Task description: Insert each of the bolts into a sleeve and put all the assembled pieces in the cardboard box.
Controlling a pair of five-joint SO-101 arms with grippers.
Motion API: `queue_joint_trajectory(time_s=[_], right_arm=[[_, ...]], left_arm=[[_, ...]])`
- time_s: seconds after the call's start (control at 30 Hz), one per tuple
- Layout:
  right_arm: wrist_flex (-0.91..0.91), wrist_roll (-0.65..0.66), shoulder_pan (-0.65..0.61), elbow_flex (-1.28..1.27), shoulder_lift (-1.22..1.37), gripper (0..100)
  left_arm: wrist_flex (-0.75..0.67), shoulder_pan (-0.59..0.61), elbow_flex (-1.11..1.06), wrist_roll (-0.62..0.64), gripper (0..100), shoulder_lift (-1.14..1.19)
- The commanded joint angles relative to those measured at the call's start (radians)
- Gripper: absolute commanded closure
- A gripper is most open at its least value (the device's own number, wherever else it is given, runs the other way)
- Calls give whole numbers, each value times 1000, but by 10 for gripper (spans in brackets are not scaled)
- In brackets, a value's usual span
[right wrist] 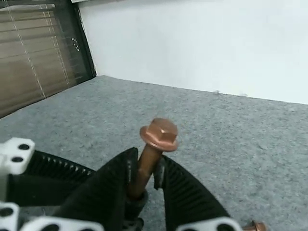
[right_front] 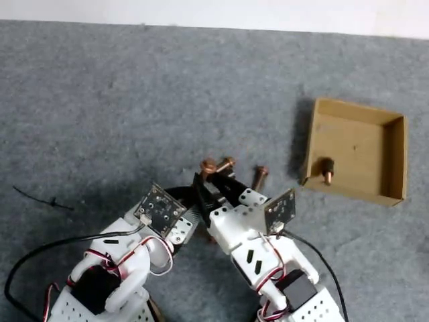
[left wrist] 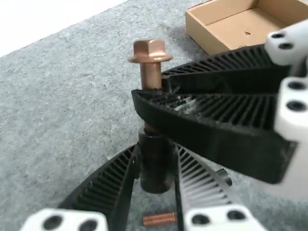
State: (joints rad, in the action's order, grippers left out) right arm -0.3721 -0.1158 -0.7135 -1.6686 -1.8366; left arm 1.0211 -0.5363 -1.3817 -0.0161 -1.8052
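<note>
- My left claw (left wrist: 156, 159) pinches a dark sleeve (left wrist: 155, 175) and holds it upright – one ribbed finger (left wrist: 110, 187) presses on each side of it.
- My right claw (right wrist: 144, 166) is pressed onto the shaft of a copper bolt (left wrist: 150, 62). Its fingers (right wrist: 106, 192) grip just under the hex head, which stands clear above them.
- The two claws cross each other, right above left, so the bolt stands directly over the sleeve in one line with it.
- The bolt's lower end meets the sleeve's mouth, but my right claw's finger covers the shaft there and I cannot tell how far in it sits.
- Both claws hang above the grey mat (right_front: 100, 100), near the middle of its front part.
- A loose bolt (left wrist: 160, 219) lies flat on the mat, below the sleeve and apart from it.
- A second loose bolt (right_front: 259, 176) lies on the mat between my claws and the cardboard box (right_front: 395, 157), closer to the claws.
- The box stands off to my right, well apart from both claws, with its open side up.
- One assembled piece (right_front: 326, 170) – a bolt in its sleeve – lies inside the box, at the wall nearest my claws.
</note>
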Motion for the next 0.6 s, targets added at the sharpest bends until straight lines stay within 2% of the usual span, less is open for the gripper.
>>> queue_joint_trajectory(time_s=[0.0, 0.13, 0.57], right_arm=[[-5, 17, 4, -99, 2, 884], [-5, 17, 2, -99, 4, 760], [-10, 12, 64, -94, 1, 754]], left_arm=[[-15, 1, 45, -8, 995, -21], [-15, 74, 45, -6, 995, -21], [-15, 113, 42, -6, 995, -21]])
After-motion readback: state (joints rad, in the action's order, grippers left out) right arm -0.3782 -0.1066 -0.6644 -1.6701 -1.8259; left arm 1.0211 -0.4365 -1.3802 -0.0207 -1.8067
